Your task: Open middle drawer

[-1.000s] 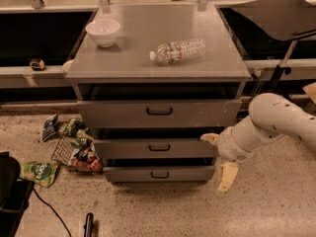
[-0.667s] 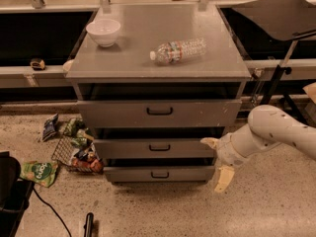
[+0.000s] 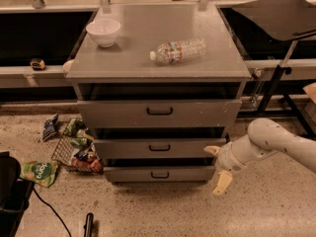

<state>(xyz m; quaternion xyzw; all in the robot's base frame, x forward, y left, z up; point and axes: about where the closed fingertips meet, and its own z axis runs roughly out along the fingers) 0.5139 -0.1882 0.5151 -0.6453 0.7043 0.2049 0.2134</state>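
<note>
The grey cabinet (image 3: 158,58) has three drawers stacked at its front. The middle drawer (image 3: 128,149) has a small dark handle (image 3: 159,147), and its front is flush with the top drawer (image 3: 118,113). My gripper (image 3: 218,167) is on the white arm (image 3: 266,142), low at the right, beside the right ends of the middle and bottom drawers. It is open and empty, with one finger (image 3: 213,150) near the middle drawer's right corner and the other finger (image 3: 222,182) lower, over the floor.
A white bowl (image 3: 103,31) and a lying plastic water bottle (image 3: 178,50) rest on the cabinet top. A wire basket with snack bags (image 3: 79,152) sits on the floor at the left, with a green bag (image 3: 40,172) nearby. A black stand (image 3: 281,78) is at the right.
My arm has sunk lower and the gripper has dropped slightly beside the drawers. The drawers have not moved.
</note>
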